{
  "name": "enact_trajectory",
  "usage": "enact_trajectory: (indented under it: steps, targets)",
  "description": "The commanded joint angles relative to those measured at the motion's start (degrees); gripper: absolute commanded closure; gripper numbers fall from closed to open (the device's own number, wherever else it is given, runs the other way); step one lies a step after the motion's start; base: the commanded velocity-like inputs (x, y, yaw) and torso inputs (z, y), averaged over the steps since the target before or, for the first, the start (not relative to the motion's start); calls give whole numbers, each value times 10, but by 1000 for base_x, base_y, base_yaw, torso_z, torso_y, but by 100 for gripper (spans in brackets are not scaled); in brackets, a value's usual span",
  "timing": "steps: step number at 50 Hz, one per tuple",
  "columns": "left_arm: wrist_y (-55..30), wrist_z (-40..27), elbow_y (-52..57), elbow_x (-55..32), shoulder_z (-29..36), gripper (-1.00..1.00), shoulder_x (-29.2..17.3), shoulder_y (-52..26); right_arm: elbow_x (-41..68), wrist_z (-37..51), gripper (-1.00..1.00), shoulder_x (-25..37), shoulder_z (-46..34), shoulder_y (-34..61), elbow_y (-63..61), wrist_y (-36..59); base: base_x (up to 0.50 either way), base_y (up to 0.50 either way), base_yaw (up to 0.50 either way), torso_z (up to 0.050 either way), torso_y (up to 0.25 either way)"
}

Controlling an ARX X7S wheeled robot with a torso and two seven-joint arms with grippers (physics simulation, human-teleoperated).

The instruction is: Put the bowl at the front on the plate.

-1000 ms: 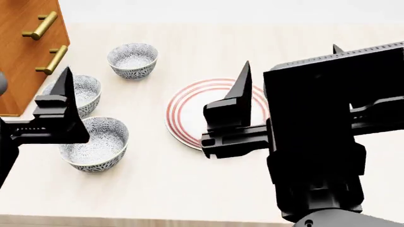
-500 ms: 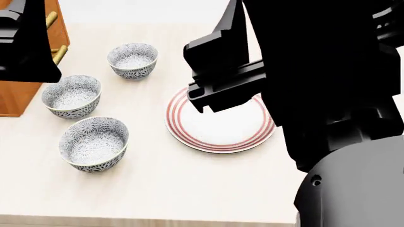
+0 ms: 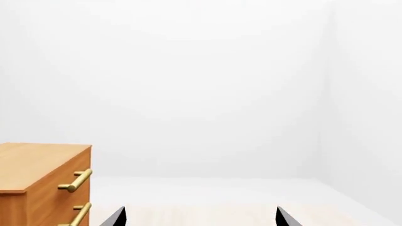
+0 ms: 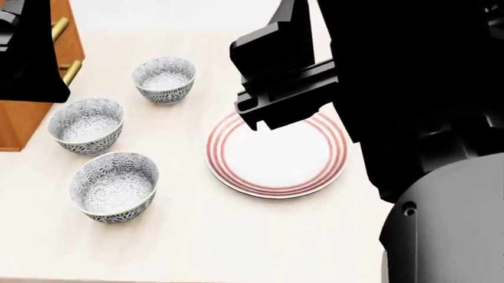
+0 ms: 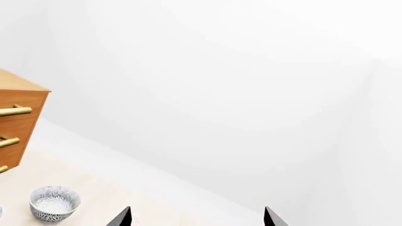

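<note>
Three floral bowls stand at the table's left in the head view. The bowl at the front (image 4: 114, 186) is nearest the front edge, upright and empty. The red-ringed white plate (image 4: 275, 154) lies to its right, bare. Both arms are raised high above the table: my left arm (image 4: 28, 53) at the upper left, my right arm (image 4: 409, 88) over the plate's far side. My left gripper (image 3: 199, 219) is open, with only its two tips showing wide apart. My right gripper (image 5: 197, 219) is open too, with nothing between its tips.
The middle bowl (image 4: 87, 125) and the far bowl (image 4: 164, 79) stand behind the front one. A wooden drawer chest (image 4: 23, 121) with brass handles stands at the far left. The right wrist view shows one floral bowl (image 5: 54, 202) near that chest (image 5: 16, 122).
Both arms have lifted from low over the table to high near the camera. The right gripper moved up over the plate's far side. Bowls and plate stay put.
</note>
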Motion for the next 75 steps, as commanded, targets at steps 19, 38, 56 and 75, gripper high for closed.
enact_trajectory:
  steps: [19,38,56,75]
  targets:
    - [21,19,8,14,15,-100,-16,15,-13,-22,-100,14,-18,4,-7,-23,101,0,0,0,0]
    - [34,29,10,23,24,-100,-26,19,-22,-32,-100,22,-27,3,-10,-35,100,0,0,0,0]
    - [46,33,9,29,34,-100,-33,22,-27,-40,-100,29,-34,8,-11,-45,100,0,0,0,0]
    - [53,56,19,53,39,-100,-39,41,-47,-59,-100,33,-37,-3,-18,-55,33,0,0,0,0]
